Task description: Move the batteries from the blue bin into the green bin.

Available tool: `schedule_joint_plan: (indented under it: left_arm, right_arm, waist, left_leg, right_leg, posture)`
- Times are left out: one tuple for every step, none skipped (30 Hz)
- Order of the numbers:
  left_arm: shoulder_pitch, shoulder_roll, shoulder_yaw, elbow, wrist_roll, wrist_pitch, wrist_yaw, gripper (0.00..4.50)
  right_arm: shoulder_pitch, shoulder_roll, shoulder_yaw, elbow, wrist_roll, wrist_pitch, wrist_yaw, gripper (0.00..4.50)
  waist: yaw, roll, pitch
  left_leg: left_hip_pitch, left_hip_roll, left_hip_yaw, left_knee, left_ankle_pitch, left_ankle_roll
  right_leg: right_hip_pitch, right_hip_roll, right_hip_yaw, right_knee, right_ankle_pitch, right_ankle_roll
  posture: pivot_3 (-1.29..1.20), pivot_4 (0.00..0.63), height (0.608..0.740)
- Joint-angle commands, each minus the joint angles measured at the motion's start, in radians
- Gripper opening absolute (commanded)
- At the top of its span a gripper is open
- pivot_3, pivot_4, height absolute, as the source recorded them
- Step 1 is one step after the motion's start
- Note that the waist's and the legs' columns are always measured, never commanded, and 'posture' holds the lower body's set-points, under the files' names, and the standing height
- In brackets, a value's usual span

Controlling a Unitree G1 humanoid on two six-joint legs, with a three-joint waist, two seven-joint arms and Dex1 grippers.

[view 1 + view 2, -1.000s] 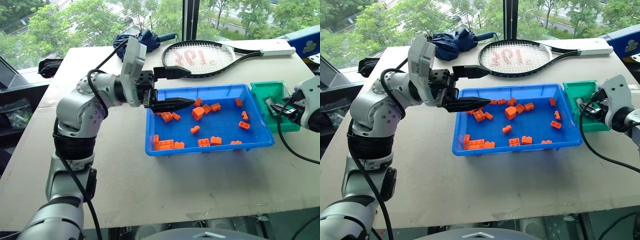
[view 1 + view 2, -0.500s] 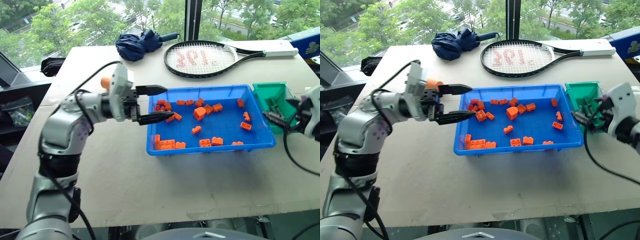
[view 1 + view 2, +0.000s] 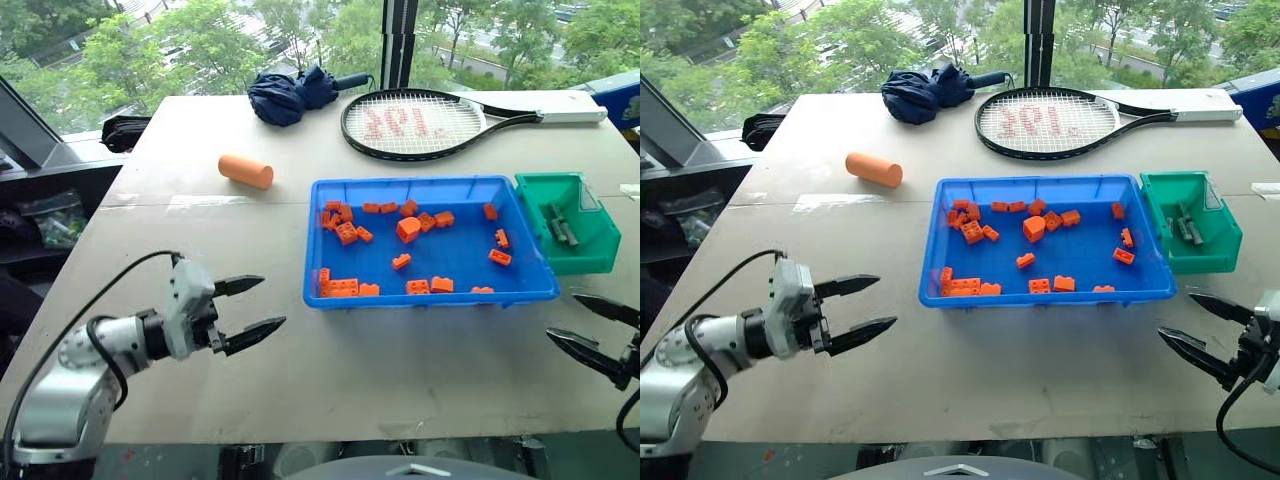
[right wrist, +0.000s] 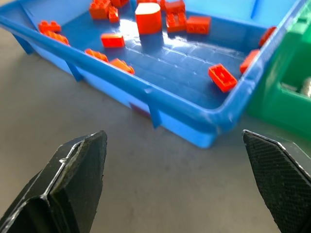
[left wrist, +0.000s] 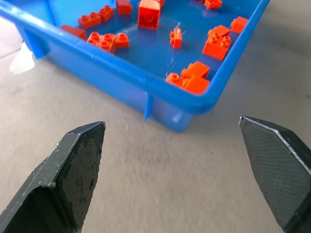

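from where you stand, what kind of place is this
Probably an indoor test space by a big window: a board-topped table holds sorting props, a blue bin and a tennis racket, with trees outside.

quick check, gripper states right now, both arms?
left gripper: open, holding nothing, over the table near the blue bin.
right gripper: open, holding nothing, over the table in front of the green bin.

Bright daylight from the windows (image 3: pixel 200 40) ahead of me, soft shadows on the table (image 3: pixel 400 370), glare inside the blue bin (image 4: pixel 160 53), wrist-view fingertips perhaps slightly soft.
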Motion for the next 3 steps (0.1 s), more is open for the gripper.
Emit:
schedule_joint_plan:
  left_arm:
    - [0.022,-0.014,-0.002,-0.001,0.054,-0.1,0.013,4.5]
    - [0.028,-0.02,-0.005,0.009,0.066,-0.12,0.015,4.5]
    - [0.03,-0.024,-0.015,0.021,0.069,-0.137,0.007,4.5]
  right_arm:
    - [0.012,-0.027,0.005,0.107,-0.056,-0.142,0.061,4.47]
    - [0.01,-0.03,0.009,0.133,-0.06,-0.167,0.072,4.47]
    - [0.0,-0.032,0.012,0.152,-0.061,-0.184,0.074,4.47]
  waist:
    - [0.004,0.0,0.0]
    - [0.005,0.0,0.0]
    - [0.005,0.0,0.0]
  left_leg:
    - [0.0,0.0,0.0,0.0,0.0,0.0]
    - [0.0,0.0,0.0,0.0,0.0,-0.001]
    - [0.0,0.0,0.0,0.0,0.001,-0.001]
  right_leg:
    - [0.0,0.0,0.0,0.0,0.0,0.0]
    - [0.0,0.0,0.0,0.0,0.0,0.0]
    - [0.0,0.0,0.0,-0.001,0.0,0.0]
  posture:
    - [0.0,0.15,0.74]
    - [0.0,0.15,0.74]
    - [0.0,0.15,0.74]
